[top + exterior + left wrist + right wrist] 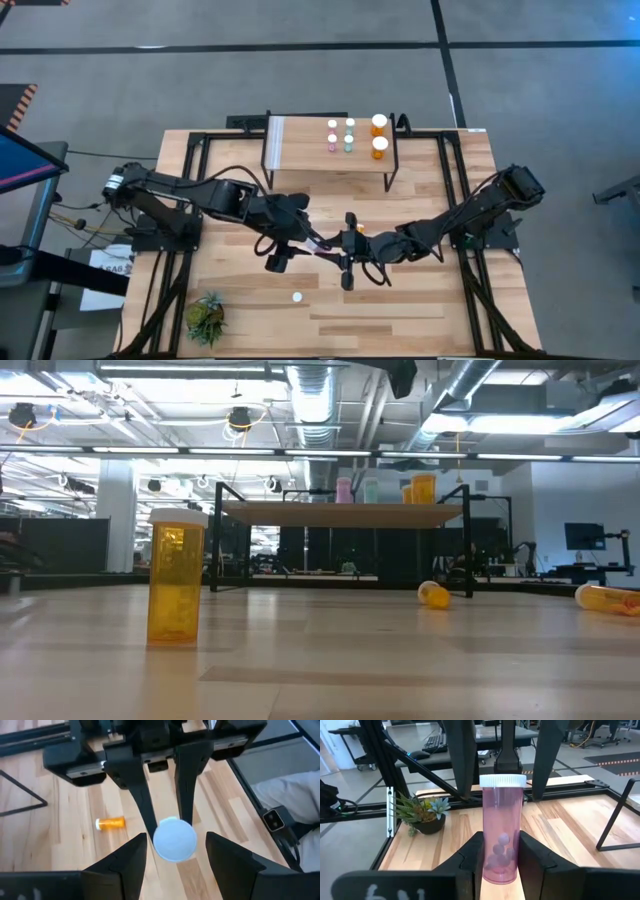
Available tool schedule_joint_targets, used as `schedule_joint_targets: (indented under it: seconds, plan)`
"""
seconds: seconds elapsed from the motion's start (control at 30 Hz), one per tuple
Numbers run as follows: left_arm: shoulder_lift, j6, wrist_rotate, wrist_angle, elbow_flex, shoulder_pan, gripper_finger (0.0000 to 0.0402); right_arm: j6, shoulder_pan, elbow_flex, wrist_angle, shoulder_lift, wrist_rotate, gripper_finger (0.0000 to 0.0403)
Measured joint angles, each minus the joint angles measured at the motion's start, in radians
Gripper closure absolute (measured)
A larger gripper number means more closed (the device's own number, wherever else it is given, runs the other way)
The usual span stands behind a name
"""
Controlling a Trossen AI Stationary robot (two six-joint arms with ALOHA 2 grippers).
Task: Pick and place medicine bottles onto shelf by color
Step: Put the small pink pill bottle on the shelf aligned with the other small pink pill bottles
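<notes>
While both arms meet in front of the shelf (330, 150), a pink bottle (502, 830) passes between them.
Right claw (501, 857) grips its base; left claw (175, 851) stands spread around its white cap.

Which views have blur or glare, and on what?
Low view: the near orange bottle is soft, ceiling lights glare. Left wrist view: the white cap is blurred. Right wrist view: the pink bottle in the right gripper is sharp.

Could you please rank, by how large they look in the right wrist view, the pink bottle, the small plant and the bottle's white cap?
1. Pink bottle, though it is nearest the camera.
2. Small plant, farther away.
3. White cap.
</notes>
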Motion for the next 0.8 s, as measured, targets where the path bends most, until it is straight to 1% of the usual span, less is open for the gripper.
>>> schedule_joint_targets:
  seconds: [0.2,0.8]
  plan:
    - [0.0,0.0,-0.001,-0.002,-0.002,0.0,0.0222,0.0,0.0,0.0,0.0,0.0,0.0,0.0294]
    - [-0.001,0.014,-0.005,0.04,-0.002,0.0,0.0295,0.0,0.0,0.0,-0.001,0.0,0.0,0.0294]
